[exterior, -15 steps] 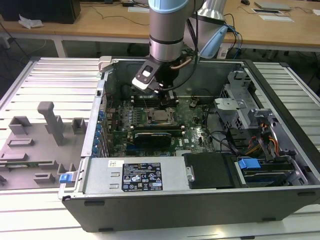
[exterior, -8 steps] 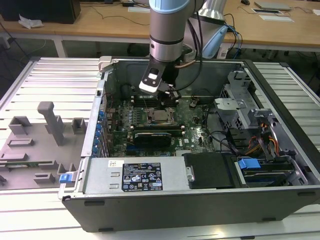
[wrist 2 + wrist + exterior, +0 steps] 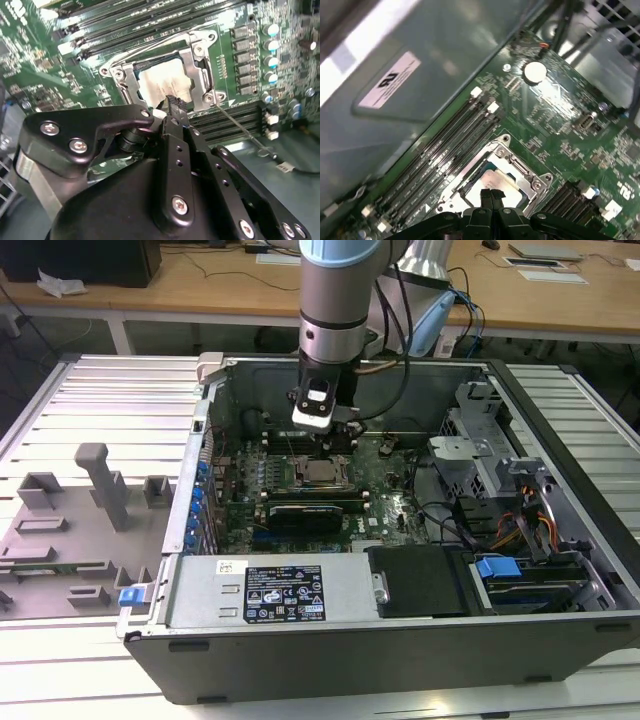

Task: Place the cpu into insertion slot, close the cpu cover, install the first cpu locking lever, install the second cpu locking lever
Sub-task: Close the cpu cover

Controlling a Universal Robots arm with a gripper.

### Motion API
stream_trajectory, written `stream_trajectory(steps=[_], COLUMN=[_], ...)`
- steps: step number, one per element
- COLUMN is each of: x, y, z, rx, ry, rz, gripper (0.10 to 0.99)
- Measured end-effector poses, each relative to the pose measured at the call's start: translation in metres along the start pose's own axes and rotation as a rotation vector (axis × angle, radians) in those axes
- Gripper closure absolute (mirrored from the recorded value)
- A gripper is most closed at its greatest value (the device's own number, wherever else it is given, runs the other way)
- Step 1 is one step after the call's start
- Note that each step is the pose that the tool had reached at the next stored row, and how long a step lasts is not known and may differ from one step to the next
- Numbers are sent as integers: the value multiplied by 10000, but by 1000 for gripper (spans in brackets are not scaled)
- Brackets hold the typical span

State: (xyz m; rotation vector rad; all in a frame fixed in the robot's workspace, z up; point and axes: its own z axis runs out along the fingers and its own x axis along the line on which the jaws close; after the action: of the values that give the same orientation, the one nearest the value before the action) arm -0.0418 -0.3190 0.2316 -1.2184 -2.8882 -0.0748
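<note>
End effector (image 3: pixel 172 103) is seen with fingertips together, nothing gripped, just above the cpu (image 3: pixel 160 82), which is seated in the insertion slot (image 3: pixel 150 65) with the cpu cover (image 3: pixel 194 67) laid flat over it; memory slots (image 3: pixel 150 20) are seen beyond

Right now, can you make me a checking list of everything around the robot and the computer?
Surface: grey ribbed table carrying an open grey case.
Job's things: cpu lies in the insertion slot; cpu cover looks down, framing it; a thin lever sticks out beside the socket.
Clutter: grey holder blocks on the exterior view's left.
Gripper: gripper shut, tips right at the cpu; whether they touch cannot be told.
Cables: wire bundle inside the case; arm cable.
Surroundings: wooden desks behind.
</note>
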Motion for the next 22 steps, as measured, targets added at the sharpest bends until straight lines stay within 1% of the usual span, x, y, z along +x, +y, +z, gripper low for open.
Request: stream_trajectory(steps=[4,6,14,19,21,22], x=[0,0,0,0,0,0], y=[0,0,0,0,0,0], z=[0,1,1,1,1,2], rx=[21,37,81,113,120,126], ry=[31,54,121,167,180,193], rz=[-801,-1411,-3075,-4270,-4577,-4876], gripper=[980,980,980,980,980,980])
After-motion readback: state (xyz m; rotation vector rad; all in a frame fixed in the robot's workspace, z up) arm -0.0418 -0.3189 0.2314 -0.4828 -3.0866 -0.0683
